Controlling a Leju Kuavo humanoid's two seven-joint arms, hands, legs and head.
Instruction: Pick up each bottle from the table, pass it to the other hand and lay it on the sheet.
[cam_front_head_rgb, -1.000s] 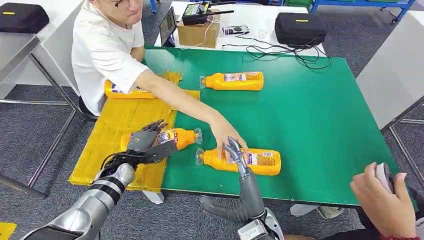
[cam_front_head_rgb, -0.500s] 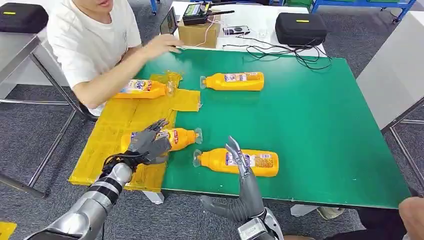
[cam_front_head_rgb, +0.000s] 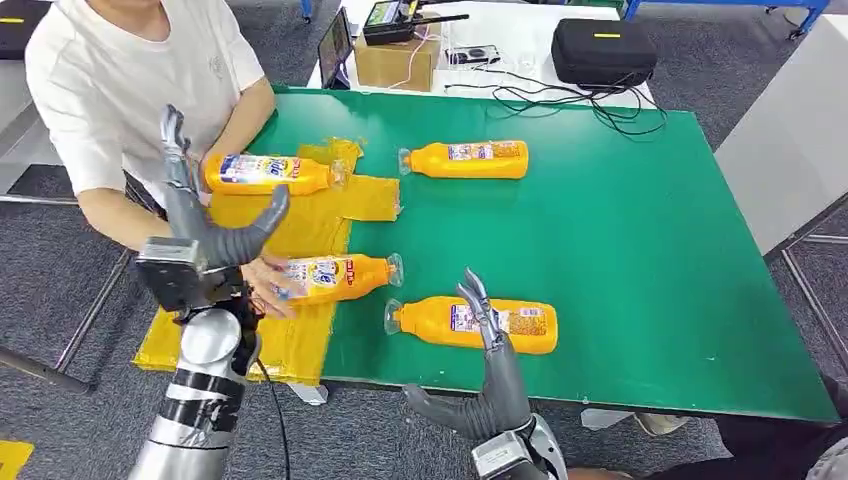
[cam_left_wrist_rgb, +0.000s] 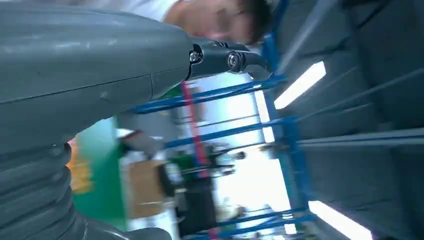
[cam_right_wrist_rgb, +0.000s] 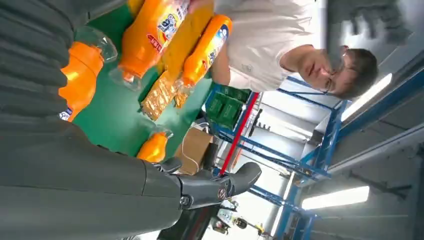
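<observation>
Bottles: you have four orange bottles with clear caps and printed labels, all lying on their sides. One (cam_front_head_rgb: 475, 324) lies on the green table (cam_front_head_rgb: 640, 250) just beyond your right hand. A second (cam_front_head_rgb: 468, 160) lies farther back on the table. Two rest on the yellow sheet (cam_front_head_rgb: 235, 250): one (cam_front_head_rgb: 335, 277) at its edge, one (cam_front_head_rgb: 265, 172) at its far end.
Left hand (cam_front_head_rgb: 200, 225): raised above the sheet, fingers spread, holding nothing.
Right hand (cam_front_head_rgb: 490, 360): upright at the table's near edge, fingers apart, empty.
Room: grey carpet, blue racks.
Around: a person in a white shirt (cam_front_head_rgb: 120, 90) touches the sheet's near bottle; a cardboard box (cam_front_head_rgb: 398, 62) and a black case (cam_front_head_rgb: 603, 50) sit on the white table behind.
</observation>
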